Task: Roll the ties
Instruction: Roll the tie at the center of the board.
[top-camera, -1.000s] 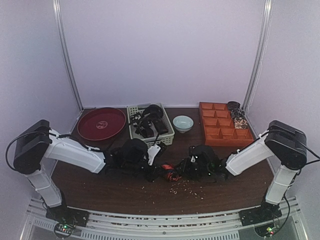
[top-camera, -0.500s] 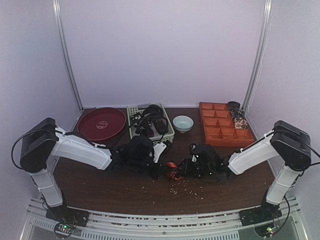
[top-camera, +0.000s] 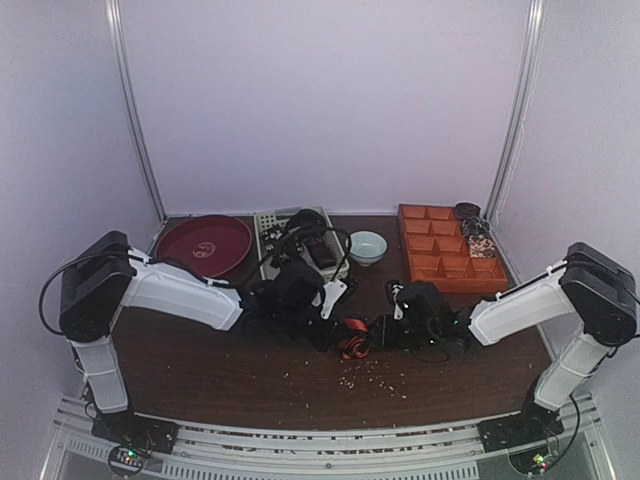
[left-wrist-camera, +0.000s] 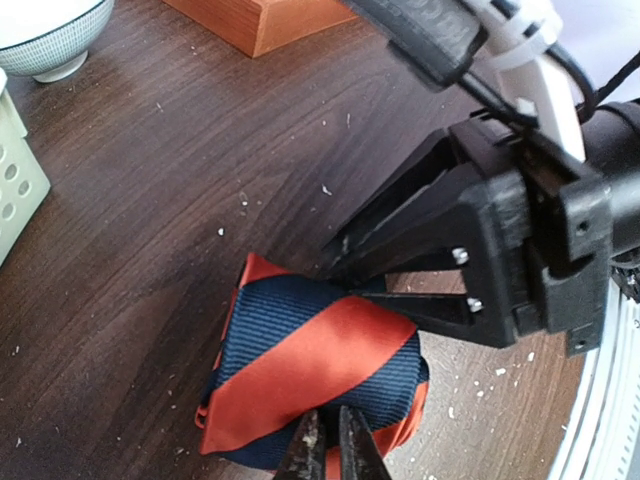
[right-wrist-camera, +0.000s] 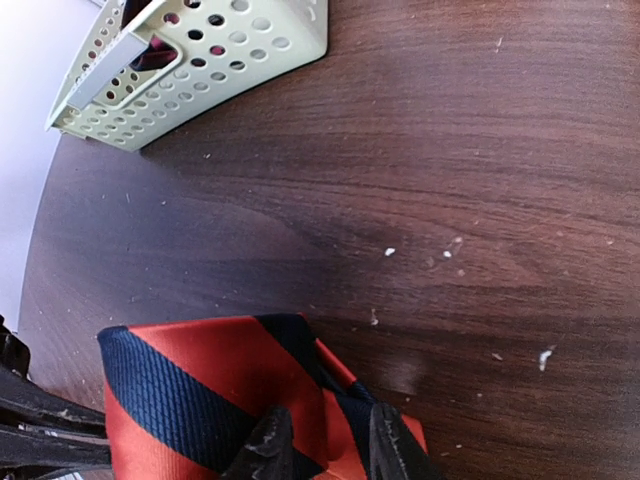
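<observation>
One of the ties (top-camera: 352, 340) is a tight roll of orange-red and dark blue stripes on the brown table (top-camera: 200, 370), between both arms. My left gripper (top-camera: 328, 328) reaches it from the left. In the left wrist view its fingers (left-wrist-camera: 306, 448) are pinched together on the near edge of the roll (left-wrist-camera: 310, 365). My right gripper (top-camera: 378, 330) comes from the right; in its wrist view the jaws (right-wrist-camera: 325, 442) clamp a fold of the striped fabric (right-wrist-camera: 210, 390). Its black fingers (left-wrist-camera: 400, 245) press the far side of the roll. More dark ties (top-camera: 305, 245) lie heaped in the basket.
A pale perforated basket (top-camera: 268, 268) stands behind the left gripper, with a red round plate (top-camera: 203, 246) to its left. A pale bowl (top-camera: 367, 246) and an orange compartment tray (top-camera: 445, 262) sit at the back right. Pale crumbs (top-camera: 370, 375) dot the table in front.
Both arms have shifted to the right and a little farther back, carrying the rolled tie with them. The left arm has stretched out more.
</observation>
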